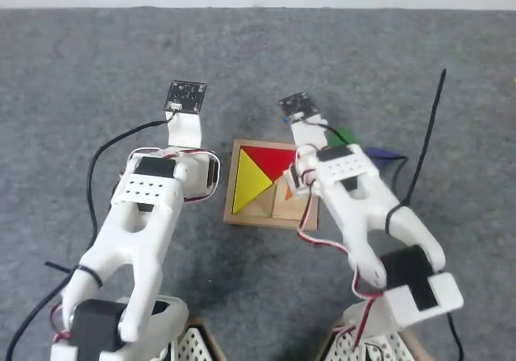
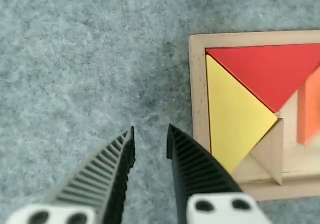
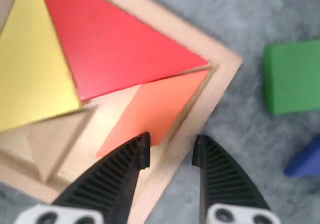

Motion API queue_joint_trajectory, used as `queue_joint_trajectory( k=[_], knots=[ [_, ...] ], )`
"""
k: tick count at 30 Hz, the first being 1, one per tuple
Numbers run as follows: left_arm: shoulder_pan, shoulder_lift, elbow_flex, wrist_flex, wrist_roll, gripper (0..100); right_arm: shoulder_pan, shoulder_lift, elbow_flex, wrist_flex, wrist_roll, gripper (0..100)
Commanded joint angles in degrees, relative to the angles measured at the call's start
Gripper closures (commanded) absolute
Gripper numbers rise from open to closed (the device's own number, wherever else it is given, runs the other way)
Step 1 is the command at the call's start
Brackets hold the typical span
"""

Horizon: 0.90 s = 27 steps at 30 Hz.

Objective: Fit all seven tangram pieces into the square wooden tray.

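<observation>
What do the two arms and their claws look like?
The left arm and right arm are white shells with black motors and rows of small holes. Black cables and thin red wires run along them. The left claw and right claw have black ribbed fingers on white bases.

Square wooden tray (image 1: 229, 193) under the right gripper (image 3: 170, 151) holds the red triangle (image 3: 115, 44), yellow triangle (image 3: 35, 74), plain wooden triangle (image 3: 50, 139) and, nearest the fingertips, the orange piece (image 3: 150, 109), all flat; green piece (image 3: 292, 76) and blue piece (image 3: 306, 159) lie outside.
</observation>
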<state>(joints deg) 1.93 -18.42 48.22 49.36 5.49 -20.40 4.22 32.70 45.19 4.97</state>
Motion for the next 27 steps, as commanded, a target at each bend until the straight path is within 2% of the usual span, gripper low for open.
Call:
queue_joint_trajectory(
  k=[1, 6, 11, 18, 23, 27],
  knots=[
    [0.44, -0.35, -0.13, -0.62, 0.18, 89, 3.91, 3.47, -5.10, -1.01, 0.62, 82.9],
    [0.44, -0.35, -0.13, -0.62, 0.18, 89, 6.90, 7.16, -10.37, 1.10, 0.88, 82.9],
    [0.44, -0.35, -0.13, -0.62, 0.18, 89, 6.73, 6.64, -11.87, 1.45, 0.53, 82.9],
    [0.44, -0.26, -0.13, -0.70, 0.09, 89, 4.44, -9.98, -5.36, 2.15, -2.99, 82.9],
    [0.44, -0.26, 0.40, -1.05, 0.18, 89, -3.91, -25.10, 6.07, 1.63, -3.25, 82.8],
    [0.44, -0.26, 0.48, -1.05, 0.26, 89, -10.68, -25.89, 10.64, 1.89, -2.02, 82.7]
  ],
)
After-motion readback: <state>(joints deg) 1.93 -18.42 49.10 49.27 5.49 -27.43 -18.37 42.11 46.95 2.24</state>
